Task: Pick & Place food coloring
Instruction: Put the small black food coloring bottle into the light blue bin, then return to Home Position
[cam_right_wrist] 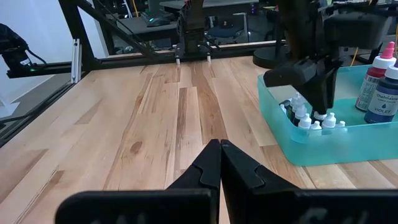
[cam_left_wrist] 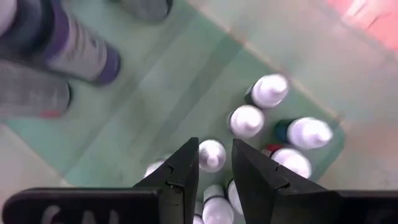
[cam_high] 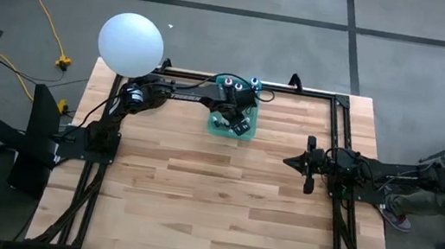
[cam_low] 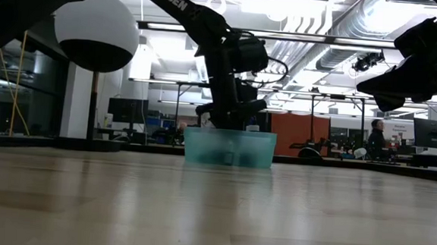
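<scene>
Translucent teal plastic bin (cam_low: 229, 148) mid wooden worktop (cam_low: 198, 205); dark left arm reaching down into it; large white ball (cam_low: 96, 31) upper left; right tool (cam_low: 391, 89) raised at right.

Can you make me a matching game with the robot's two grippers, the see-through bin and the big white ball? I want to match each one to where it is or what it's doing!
Things:
1. left gripper
2. right gripper
3. teal bin
4. white ball

Descriptions:
A. shut, over bare table
B. near the table's far left corner
C. holds small white-capped bottles
D. fingers apart, down inside the bin over a bottle cap

Pairs: 1-D, 2-A, 3-C, 4-B
</scene>
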`<state>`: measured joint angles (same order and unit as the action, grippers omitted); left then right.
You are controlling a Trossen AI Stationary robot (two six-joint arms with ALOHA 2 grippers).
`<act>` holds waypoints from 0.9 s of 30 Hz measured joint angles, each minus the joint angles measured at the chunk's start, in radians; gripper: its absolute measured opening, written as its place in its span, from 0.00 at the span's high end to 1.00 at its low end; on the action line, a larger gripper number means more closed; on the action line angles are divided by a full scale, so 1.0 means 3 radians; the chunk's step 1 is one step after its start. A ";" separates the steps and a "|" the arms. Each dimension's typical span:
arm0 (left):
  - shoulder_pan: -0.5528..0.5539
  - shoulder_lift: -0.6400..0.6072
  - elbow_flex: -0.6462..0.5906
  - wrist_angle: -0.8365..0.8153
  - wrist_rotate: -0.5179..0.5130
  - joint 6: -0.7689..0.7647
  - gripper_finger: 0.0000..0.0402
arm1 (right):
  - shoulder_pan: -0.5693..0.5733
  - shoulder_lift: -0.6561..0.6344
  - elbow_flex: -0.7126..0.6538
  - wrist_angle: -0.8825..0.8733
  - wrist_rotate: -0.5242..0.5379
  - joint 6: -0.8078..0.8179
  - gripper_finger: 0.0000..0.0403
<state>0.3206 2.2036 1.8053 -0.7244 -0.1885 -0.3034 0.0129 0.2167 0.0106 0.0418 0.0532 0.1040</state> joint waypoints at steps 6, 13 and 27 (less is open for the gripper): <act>0.0000 -0.0056 0.0008 0.0093 -0.0004 0.0141 0.77 | 0.0000 0.0000 0.0000 0.0000 0.0000 -0.0001 1.00; -0.0029 -0.0056 0.0263 0.0038 0.0046 0.0464 0.75 | 0.0001 -0.0001 0.0000 0.0000 0.0000 0.0000 1.00; -0.0606 -0.0188 0.1039 0.0116 0.0321 0.1097 0.46 | 0.0001 -0.0001 0.0000 0.0000 0.0000 -0.0001 1.00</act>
<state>0.1388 2.1472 2.1170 -0.6896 -0.0922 0.0256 0.0132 0.2165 0.0107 0.0418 0.0532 0.1038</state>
